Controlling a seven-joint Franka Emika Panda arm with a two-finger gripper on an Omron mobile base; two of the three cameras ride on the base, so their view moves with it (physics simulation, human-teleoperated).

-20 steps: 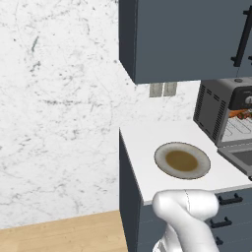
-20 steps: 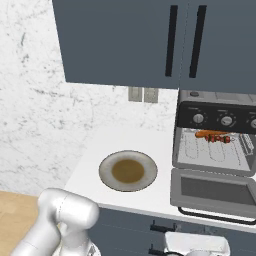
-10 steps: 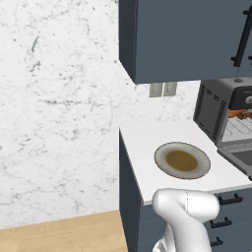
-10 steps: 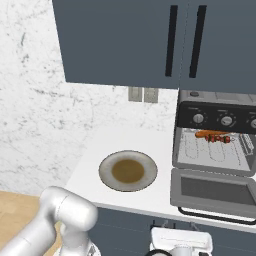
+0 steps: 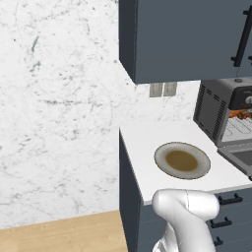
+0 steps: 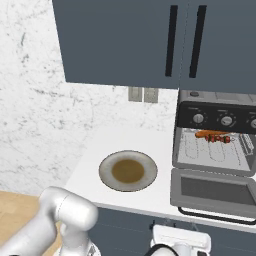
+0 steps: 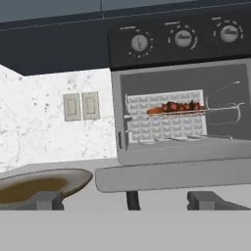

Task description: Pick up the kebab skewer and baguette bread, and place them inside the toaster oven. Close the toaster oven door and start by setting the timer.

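Plate [image 6: 128, 171]: sat empty on the counter [image 6: 107, 137], at 9 o'clock of the oven; nothing left on it to fetch.
Gripper [image 7: 127, 200]: hung low before the counter edge, at 6 o'clock of the door; fingers [image 7: 46, 200] spread wide, holding nothing, probably lined up to lift the flap.
Door [image 7: 176, 174]: lay dropped flat, open, hinge at its far edge.
Oven [image 6: 215, 145]: stood at the counter's right end under the cupboard [image 6: 150, 42].
Skewer [image 7: 179, 107]: lay on the rack [image 7: 166, 122] inside.
Baguette [image 7: 156, 111]: orange end showed at 9 o'clock of the skewer, touching it, also inside.
Knobs [image 7: 182, 38]: three at 12 o'clock of the cavity; which is the timer, cannot tell.
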